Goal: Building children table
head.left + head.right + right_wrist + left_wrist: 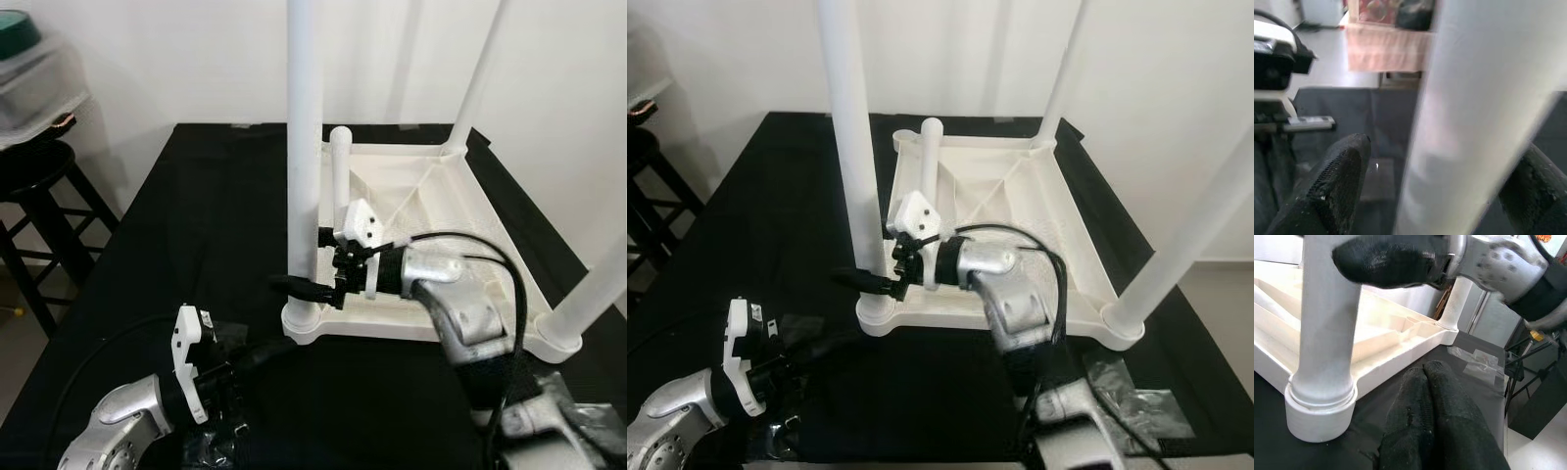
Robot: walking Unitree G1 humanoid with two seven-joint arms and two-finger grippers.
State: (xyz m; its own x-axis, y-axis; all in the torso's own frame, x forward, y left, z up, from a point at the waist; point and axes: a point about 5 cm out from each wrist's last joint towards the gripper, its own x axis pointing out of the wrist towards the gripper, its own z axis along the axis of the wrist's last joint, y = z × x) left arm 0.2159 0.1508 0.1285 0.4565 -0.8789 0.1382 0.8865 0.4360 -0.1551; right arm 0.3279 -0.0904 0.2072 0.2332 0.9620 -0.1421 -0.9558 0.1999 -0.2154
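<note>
A: Where's the tabletop [431, 211] sitting rn?

B: Upside down on the black counter [186, 235], legs pointing up. Near-left leg [304, 147] is standing in its corner socket [309, 323]. Right hand [306, 287] is reaching across low on that leg, fingers spread w/ the leg between them, one finger [1337, 181] showing each side in the right wrist view; can't tell if they're pressing yet.

A: Left hand?

B: Left hand [1432, 416] is hovering low just in front of that socket, fingers pressed together, holding nothing.

A: How's the leg going to handle?

B: Judging by looks: hollow white plastic tube, light, stiff, smooth, so prob slippery under a loose grip. Best hold is low near the socket, where the right hand already is; higher up it's likely levering the joint. Tabletop looks light too, so it may be sliding on the cloth when pushed.

A: Room to move?

B: Far-right leg [480, 78] and near-right leg [593, 294] are well apart from the near-left leg. A loose leg [340, 176] is lying on the tabletop just behind it, close to the right wrist. Counter's left edge is well away from the socket, w/ a black stool [39, 225] beyond it
</note>
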